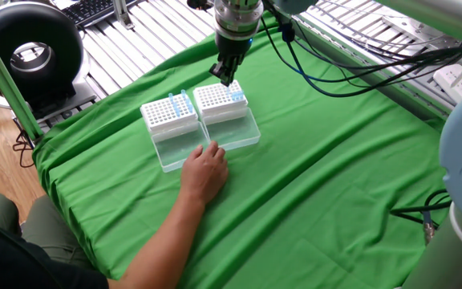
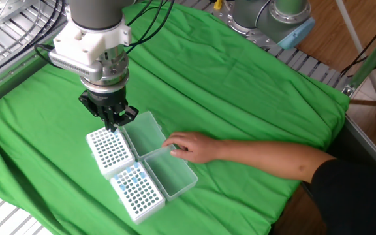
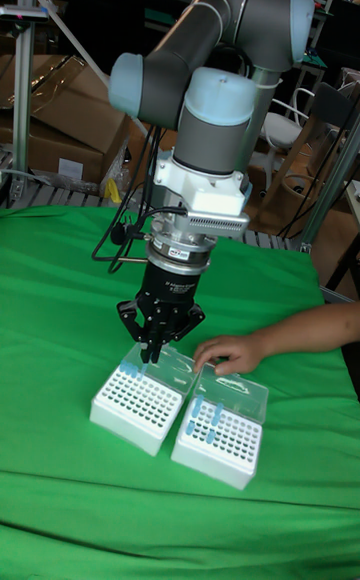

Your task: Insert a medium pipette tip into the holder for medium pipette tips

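Jaws drawn narrow, the gripper (image 2: 112, 121) hangs just above a far corner of the holder for medium pipette tips (image 2: 110, 150); whether it grips a tip cannot be made out. The rack sits on the green cloth (image 2: 240, 85) beside its look-alike rack (image 2: 138, 192). A person's hand (image 2: 191, 145) rests on their open clear lids (image 2: 150, 138).

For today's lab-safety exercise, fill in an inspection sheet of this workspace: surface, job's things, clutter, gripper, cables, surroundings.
Surface: green cloth, wrinkled, covering the table.
Job's things: two white racks side by side, clear lids open; gripper-side rack, other rack holds several blue tips.
Clutter: nothing seen.
Gripper: gripper low over the near rack's corner; whether it holds a tip cannot be told.
Cables: black cables hanging off the arm.
Surroundings: person's hand resting at the lids; slatted metal tabletop; ring light.
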`<state>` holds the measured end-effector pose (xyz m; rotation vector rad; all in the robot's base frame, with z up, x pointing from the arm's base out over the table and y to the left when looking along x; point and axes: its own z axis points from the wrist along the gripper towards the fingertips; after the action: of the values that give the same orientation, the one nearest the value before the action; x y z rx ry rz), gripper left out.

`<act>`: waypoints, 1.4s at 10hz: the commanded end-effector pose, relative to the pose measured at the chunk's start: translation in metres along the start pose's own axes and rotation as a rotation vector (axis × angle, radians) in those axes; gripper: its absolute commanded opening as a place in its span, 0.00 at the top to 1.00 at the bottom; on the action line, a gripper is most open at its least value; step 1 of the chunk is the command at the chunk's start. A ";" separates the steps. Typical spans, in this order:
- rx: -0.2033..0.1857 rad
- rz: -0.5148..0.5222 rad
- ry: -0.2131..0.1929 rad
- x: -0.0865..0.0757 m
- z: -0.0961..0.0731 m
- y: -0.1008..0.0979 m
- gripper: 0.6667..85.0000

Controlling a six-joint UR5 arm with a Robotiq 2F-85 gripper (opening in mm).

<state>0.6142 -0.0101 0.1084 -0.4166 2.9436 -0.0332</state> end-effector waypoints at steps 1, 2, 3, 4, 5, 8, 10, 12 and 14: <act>-0.014 0.007 -0.008 0.000 0.002 0.001 1.00; -0.013 0.007 -0.011 0.000 0.004 0.001 1.00; -0.016 0.003 -0.018 -0.001 0.007 0.001 1.00; -0.039 -0.014 -0.014 0.001 0.010 0.006 0.96; -0.065 -0.055 -0.013 0.003 0.014 0.010 0.77; -0.058 -0.097 -0.017 0.005 0.017 0.006 0.65; -0.068 -0.068 -0.011 -0.001 0.015 0.012 0.64; -0.074 -0.025 0.002 -0.015 0.013 0.025 0.64; -0.070 0.016 0.018 -0.032 0.010 0.044 0.64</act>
<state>0.6246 0.0198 0.0966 -0.4688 2.9538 0.0497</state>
